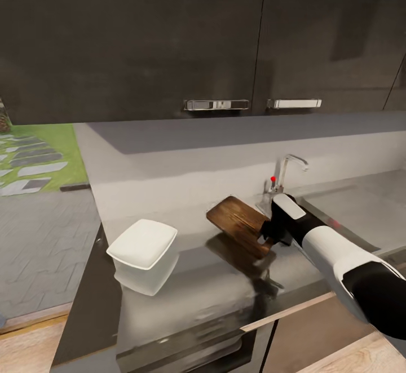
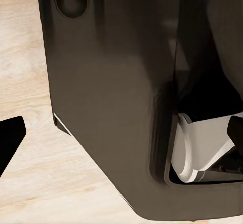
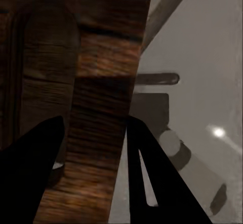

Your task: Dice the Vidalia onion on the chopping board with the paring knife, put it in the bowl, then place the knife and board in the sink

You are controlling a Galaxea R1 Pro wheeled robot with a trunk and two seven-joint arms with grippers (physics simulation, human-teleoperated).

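Brown wooden chopping board (image 1: 239, 222) with visible grain is lifted off the glossy grey countertop (image 1: 186, 283), tilted, its shadow lying on the worktop beneath it, and the right gripper (image 1: 269, 236) holds it by the end nearest the matte grey sink (image 1: 338, 215). The right wrist view brings that grip close: the board (image 3: 96, 107) runs between the two dark fingers (image 3: 30, 168), which clamp it edge-on, with its slot-shaped handle hole visible. Just behind the board stands the chrome curved tap with its red knob (image 1: 273, 180), so little room is left on that side, while the worktop toward the front edge lies open. A glossy white bowl with a squarish rim (image 1: 142, 244) sits well apart, near the countertop's left end. Dark upper cabinets with metal handles (image 1: 217, 104) hang above. The left wrist view shows dark robot body over light wood floor (image 2: 30, 57); whether the left gripper is wide or narrow I cannot tell. No readable writing appears.
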